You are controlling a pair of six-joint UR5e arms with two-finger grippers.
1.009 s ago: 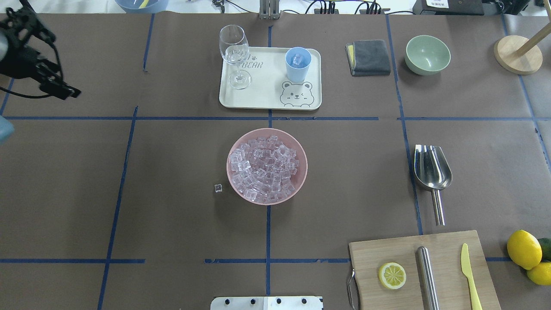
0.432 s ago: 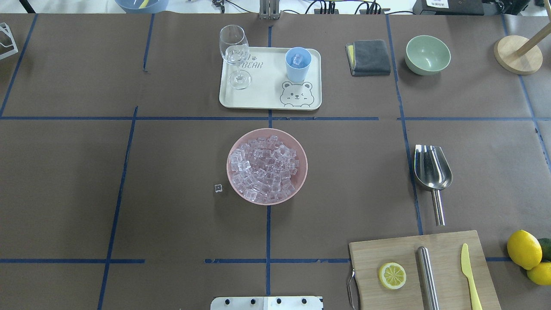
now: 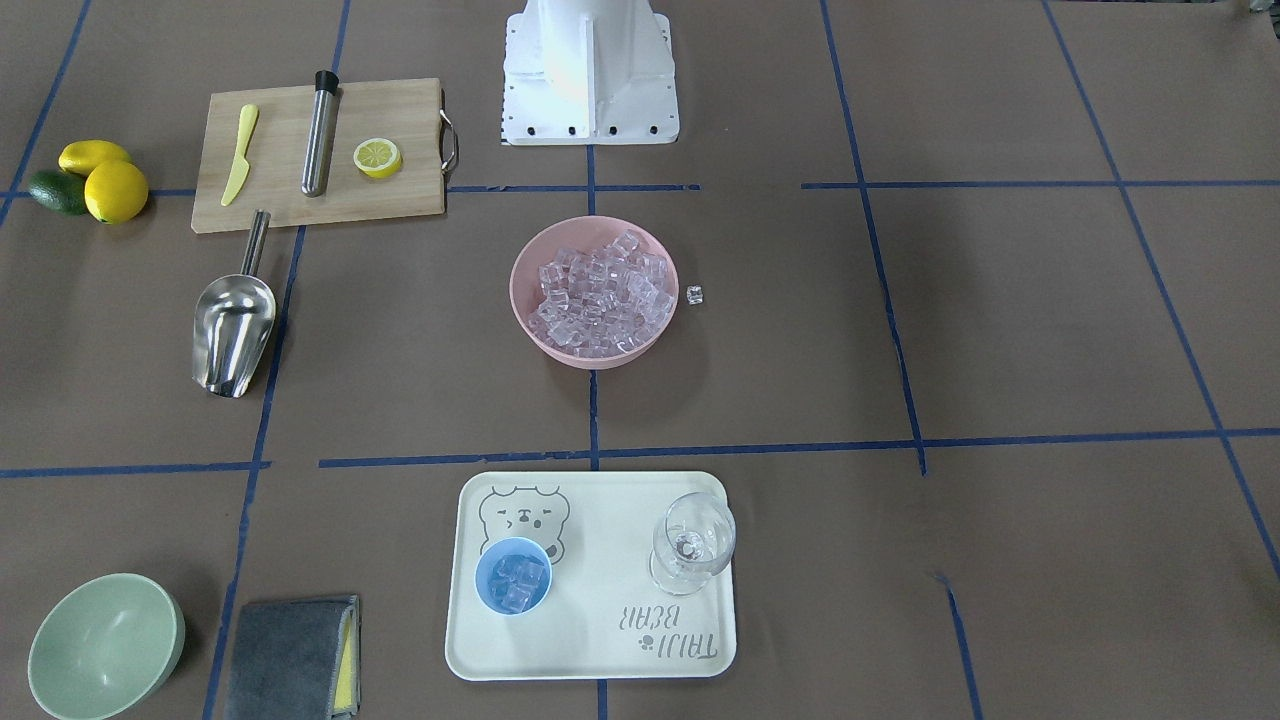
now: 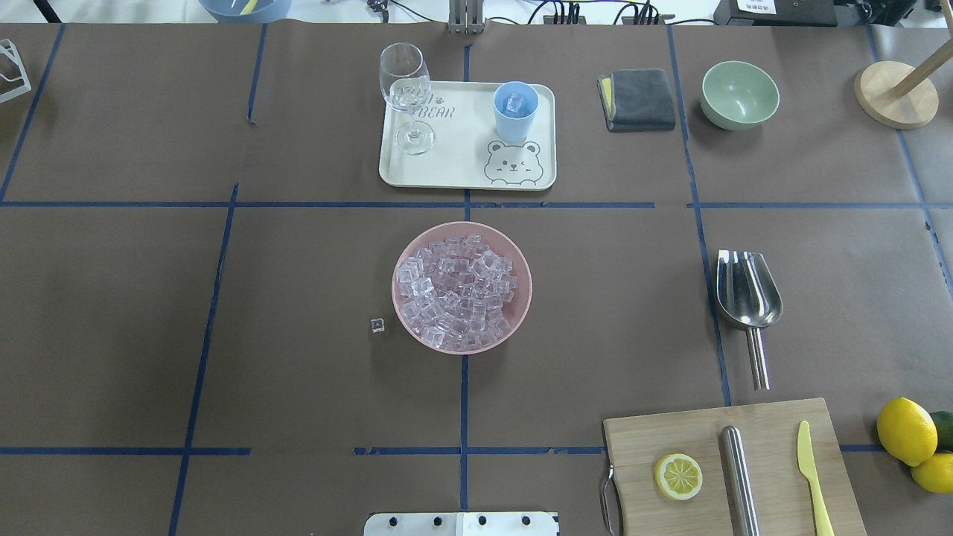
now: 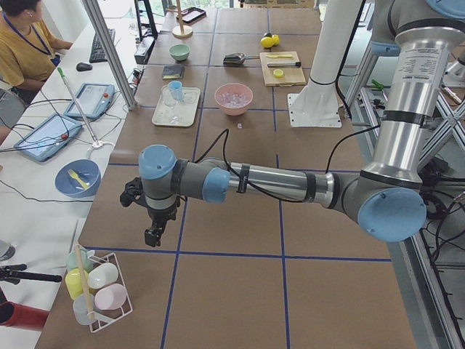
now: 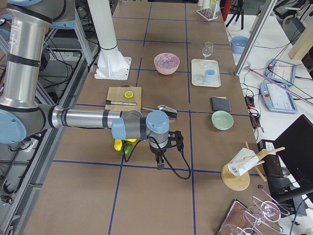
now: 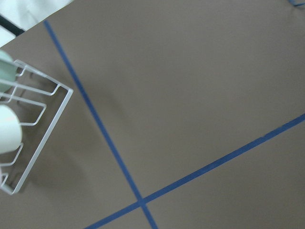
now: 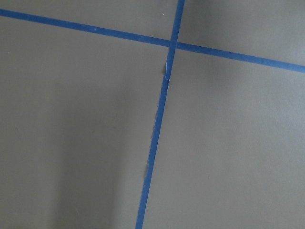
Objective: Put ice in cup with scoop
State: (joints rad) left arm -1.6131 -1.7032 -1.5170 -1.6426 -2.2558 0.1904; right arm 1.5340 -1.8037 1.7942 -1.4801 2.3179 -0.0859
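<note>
The ice (image 4: pixel 456 292) fills a pink bowl (image 4: pixel 521 313) at the table's middle, and one stray cube (image 4: pixel 377 324) lies beside it. The light-blue cup (image 4: pixel 515 112) stands on a cream tray (image 4: pixel 461 167) and holds a few cubes, as the front view (image 3: pixel 513 576) shows. The steel scoop (image 4: pixel 747 292) lies on the table to the right, with nothing holding it. My left gripper (image 5: pixel 154 234) hangs over bare table far to the left. My right gripper (image 6: pixel 160 164) hangs far to the right, past the lemons. I cannot tell whether either is open or shut.
A wine glass (image 4: pixel 406 89) stands on the tray. A cutting board (image 4: pixel 730 469) carries a lemon half, a steel cylinder and a yellow knife. Lemons (image 4: pixel 907 432), a green bowl (image 4: pixel 739 94), a grey cloth (image 4: pixel 636 99) and a wire rack (image 5: pixel 102 291) stand around.
My left arm has left the overhead view at its left edge. Nothing on the table has moved.
</note>
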